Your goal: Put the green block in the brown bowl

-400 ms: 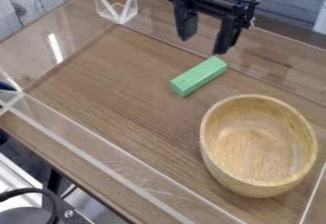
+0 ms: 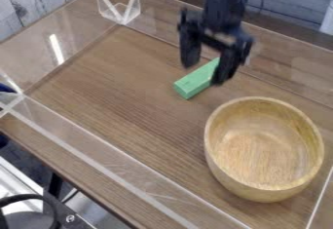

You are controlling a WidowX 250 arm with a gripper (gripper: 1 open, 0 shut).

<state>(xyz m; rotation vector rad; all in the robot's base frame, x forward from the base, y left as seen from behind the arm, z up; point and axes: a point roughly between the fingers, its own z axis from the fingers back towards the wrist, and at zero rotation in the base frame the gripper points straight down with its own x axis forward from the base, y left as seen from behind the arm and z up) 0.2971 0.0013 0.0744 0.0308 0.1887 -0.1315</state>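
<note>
The green block (image 2: 196,82) lies flat on the wooden table, up and to the left of the brown bowl (image 2: 266,147). My gripper (image 2: 209,62) hangs straight down over the block's far end, open, with one finger on each side of it. The fingertips are low, near the block's top, and I cannot tell whether they touch it. Nothing lies inside the bowl. The block's far end is partly hidden behind the fingers.
Clear plastic walls (image 2: 78,135) run around the table, along the left and front edges. A clear plastic bracket (image 2: 120,7) stands at the back left corner. Bare wood (image 2: 104,77) stretches left of the block.
The gripper has come down and toward the block, from above and behind it to straddling its far end. Block and bowl have stayed in place.
</note>
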